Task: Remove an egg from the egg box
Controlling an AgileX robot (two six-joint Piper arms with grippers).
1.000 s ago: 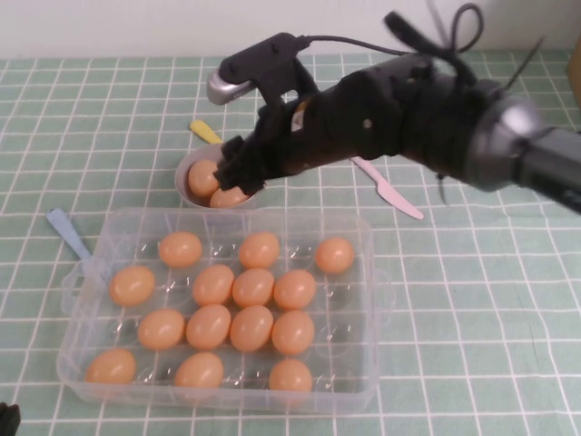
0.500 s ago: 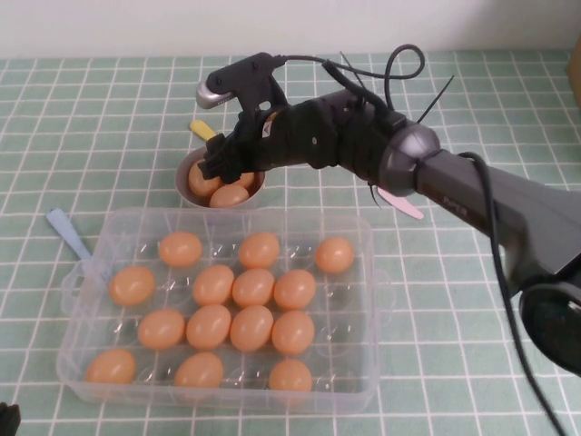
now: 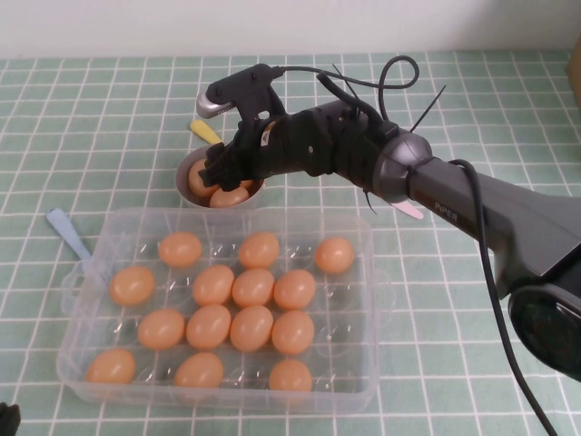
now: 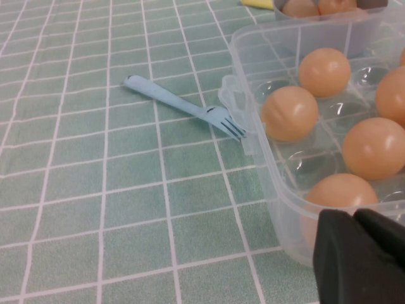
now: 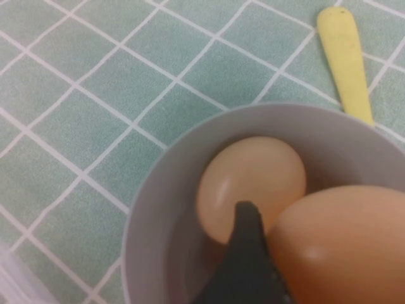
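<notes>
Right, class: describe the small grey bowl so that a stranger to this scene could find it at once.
Start at the egg box, the big clear tray of orange eggs on the green checked cloth. Just beyond its far edge sits the grey bowl, holding a few eggs, with the right gripper over it; the left gripper is by the tray's near left corner. It is the only round, opaque container.

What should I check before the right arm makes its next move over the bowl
1. Right tool over the grey bowl, not the egg box: ok.
2. Eggs in the bowl sit inside its rim: ok.
3. Right tool let go of the nearest egg: cannot tell.
4. Yellow utensil lies outside the bowl: ok.
5. Left tool parked low beside the egg box, away from the bowl: ok.
6. Blue fork tines against the egg box handle: ok, outside the tray.
</notes>
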